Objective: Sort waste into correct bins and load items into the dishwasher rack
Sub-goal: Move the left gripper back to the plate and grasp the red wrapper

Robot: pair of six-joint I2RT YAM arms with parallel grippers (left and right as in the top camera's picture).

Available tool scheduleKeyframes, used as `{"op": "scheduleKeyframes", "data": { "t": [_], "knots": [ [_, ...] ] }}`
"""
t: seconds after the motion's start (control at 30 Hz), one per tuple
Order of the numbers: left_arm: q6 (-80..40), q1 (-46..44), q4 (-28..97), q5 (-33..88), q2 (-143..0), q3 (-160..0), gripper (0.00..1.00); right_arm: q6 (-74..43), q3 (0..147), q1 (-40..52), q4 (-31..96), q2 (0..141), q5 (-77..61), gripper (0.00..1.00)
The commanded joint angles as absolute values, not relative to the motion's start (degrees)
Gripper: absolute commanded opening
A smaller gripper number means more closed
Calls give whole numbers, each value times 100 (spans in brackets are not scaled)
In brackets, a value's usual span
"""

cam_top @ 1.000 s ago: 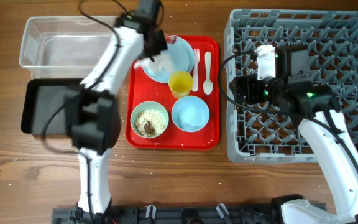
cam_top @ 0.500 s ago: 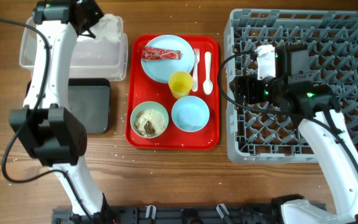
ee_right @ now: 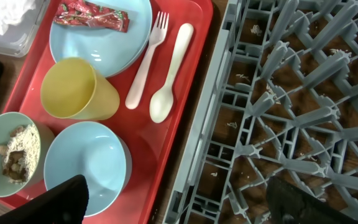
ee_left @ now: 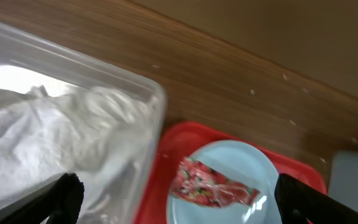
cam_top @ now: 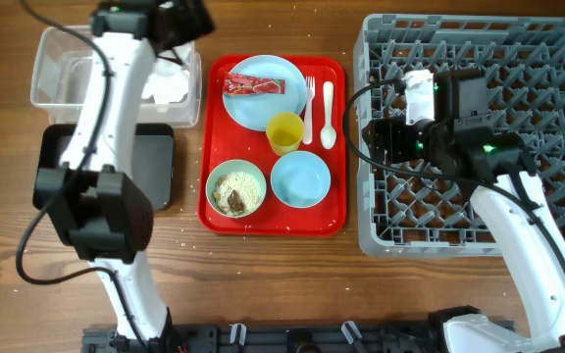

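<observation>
Overhead, dishwasher rack (cam_top: 557, 88): I see nothing loaded; right gripper (ee_right: 178, 196) hangs above, fingers apart.
Clear tub (cam_top: 57, 59): now holds the napkin (cam_top: 170, 83), lifted off the plate (cam_top: 263, 110) a second ago.
Left gripper (ee_left: 179, 196): fingers spread, empty.
Wrapper (cam_top: 255, 85): likely next.

Napkin (ee_left: 55, 134) in the clear tub (ee_left: 110, 71)
Beside it, a red wrapper (ee_left: 213, 183) lies on a blue plate (ee_left: 247, 158) on a tray (ee_left: 182, 134).
</observation>
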State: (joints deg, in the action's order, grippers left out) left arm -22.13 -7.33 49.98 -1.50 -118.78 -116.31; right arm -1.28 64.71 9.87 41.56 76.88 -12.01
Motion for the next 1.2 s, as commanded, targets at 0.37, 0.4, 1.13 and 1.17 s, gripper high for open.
{"op": "scheduleKeyframes", "data": {
  "t": [0.37,0.4,1.13,1.17],
  "knots": [
    [-1247,-867,5162,576,-12202,-11629,98,-174,6593,978,4080,7754,-1306,93],
    [-985,-1017,5159,578,-12302,-11627,98,-185,6593,978,4084,7754,-1306,93],
    [-4440,-1855,5085,75,-13743,-11627,72,-213,6587,978,4125,7754,-1306,93],
    [-4681,-1852,5107,54,-13845,-11627,70,-213,6587,978,4125,7754,-1306,93]
  ]
}}
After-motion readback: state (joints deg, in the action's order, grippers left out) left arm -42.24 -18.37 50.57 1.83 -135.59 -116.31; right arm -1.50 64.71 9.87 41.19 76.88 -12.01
